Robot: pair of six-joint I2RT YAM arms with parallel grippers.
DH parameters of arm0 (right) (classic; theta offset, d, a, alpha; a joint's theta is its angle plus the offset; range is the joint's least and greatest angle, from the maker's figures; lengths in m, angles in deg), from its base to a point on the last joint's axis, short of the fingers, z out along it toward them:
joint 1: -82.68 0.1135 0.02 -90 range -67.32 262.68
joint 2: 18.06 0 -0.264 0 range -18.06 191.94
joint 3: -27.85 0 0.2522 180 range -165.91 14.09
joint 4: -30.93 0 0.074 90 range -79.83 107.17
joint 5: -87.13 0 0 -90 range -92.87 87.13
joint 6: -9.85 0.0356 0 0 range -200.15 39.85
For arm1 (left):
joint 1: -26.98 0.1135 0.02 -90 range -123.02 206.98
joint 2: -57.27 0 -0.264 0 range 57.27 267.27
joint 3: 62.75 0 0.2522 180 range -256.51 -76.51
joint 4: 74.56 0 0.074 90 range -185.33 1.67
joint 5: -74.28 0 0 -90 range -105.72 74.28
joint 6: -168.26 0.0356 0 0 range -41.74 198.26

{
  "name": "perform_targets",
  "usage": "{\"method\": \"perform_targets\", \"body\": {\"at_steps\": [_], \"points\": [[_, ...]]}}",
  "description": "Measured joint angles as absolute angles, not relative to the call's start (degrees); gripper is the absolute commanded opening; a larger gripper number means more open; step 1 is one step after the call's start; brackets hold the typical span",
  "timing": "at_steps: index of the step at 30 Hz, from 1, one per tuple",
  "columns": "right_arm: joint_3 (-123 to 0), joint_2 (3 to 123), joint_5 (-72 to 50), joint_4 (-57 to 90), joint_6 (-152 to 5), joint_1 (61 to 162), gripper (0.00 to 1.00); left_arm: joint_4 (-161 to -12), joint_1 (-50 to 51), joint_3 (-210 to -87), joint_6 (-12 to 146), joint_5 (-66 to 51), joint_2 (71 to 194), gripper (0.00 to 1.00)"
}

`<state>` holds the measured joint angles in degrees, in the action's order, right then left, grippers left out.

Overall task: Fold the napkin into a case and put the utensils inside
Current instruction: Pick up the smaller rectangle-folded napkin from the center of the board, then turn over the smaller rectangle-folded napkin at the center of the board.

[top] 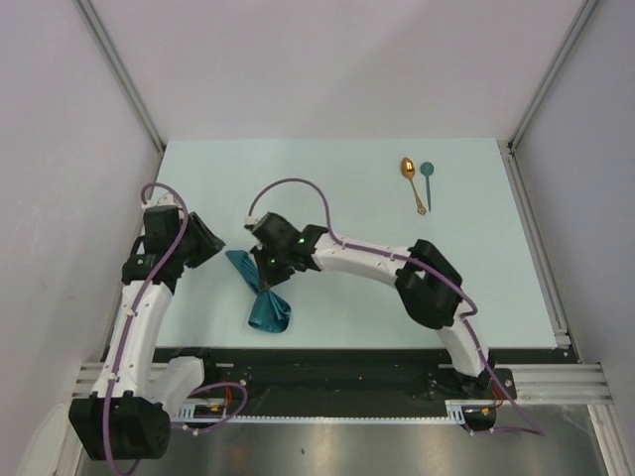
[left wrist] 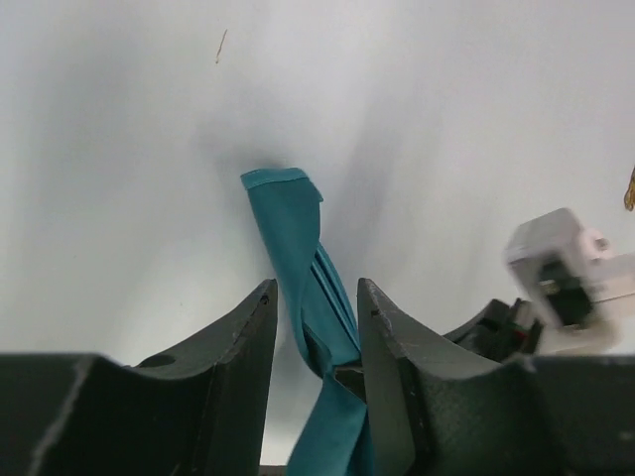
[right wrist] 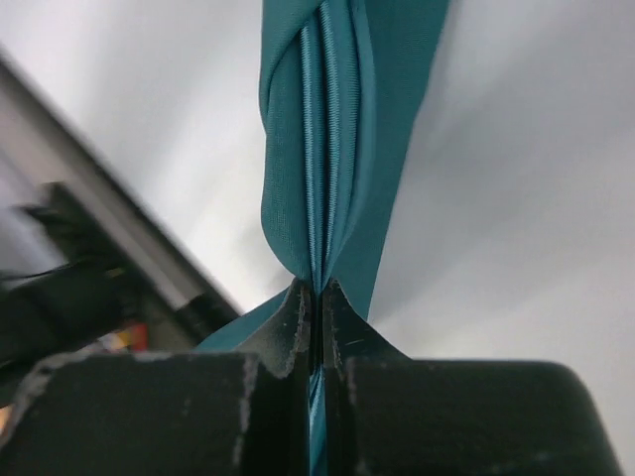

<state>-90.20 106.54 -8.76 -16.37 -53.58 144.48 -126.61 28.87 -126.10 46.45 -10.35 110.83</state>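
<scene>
The teal napkin point(top: 266, 302) hangs as a bunched, twisted strip near the table's front left. No case is in view. My right gripper point(right wrist: 317, 288) is shut on the napkin's point(right wrist: 337, 119) gathered folds, which fan out beyond its tips. My left gripper point(top: 218, 243) stands open just left of the cloth. In the left wrist view the napkin point(left wrist: 288, 218) lies beyond the gap between the spread fingers point(left wrist: 253, 327), untouched. The utensils lie side by side at the back right: a gold spoon point(top: 411, 180) and a teal spoon point(top: 428, 178).
The pale green table top point(top: 337, 198) ends at a black rail point(top: 327, 367) in front, with white walls on three sides. The right arm point(top: 397, 263) arches across the middle of the table.
</scene>
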Motion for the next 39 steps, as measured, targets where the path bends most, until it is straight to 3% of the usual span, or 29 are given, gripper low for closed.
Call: {"method": "perform_targets", "body": {"at_steps": [6,15,25,29,34,35,36,39], "points": [[-70.1,98.7,-27.9,12.1,-39.9,136.7,0.0,-126.5,29.3,-126.1,47.3,-7.7,111.3,0.42],[-51.4,105.9,-42.2,52.8,-16.6,131.4,0.0,-124.2,29.4,-126.1,47.9,-2.2,115.6,0.4],[-42.6,107.5,-45.8,70.3,-9.3,128.7,0.01,-117.6,28.6,-122.1,48.1,5.9,120.4,0.39],[-39.6,107.9,-46.4,74.1,-8.1,126.8,0.26,-115.0,25.7,-120.7,47.2,6.7,123.8,0.38],[-36.1,108.0,-48.8,75.8,-7.8,123.7,0.47,-111.0,18.2,-120.5,45.2,7.0,131.6,0.37],[-35.6,108.0,-49.6,75.8,-8.0,122.9,0.6,-110.3,17.2,-120.5,44.7,7.0,132.7,0.36],[-35.2,108.0,-50.3,75.7,-8.2,122.1,0.67,-109.3,16.1,-120.5,44.1,7.0,134.1,0.35],[-34.8,106.0,-53.4,74.9,-10.7,119.8,0.72,-108.0,15.1,-121.1,43.1,7.0,137.5,0.34]]}}
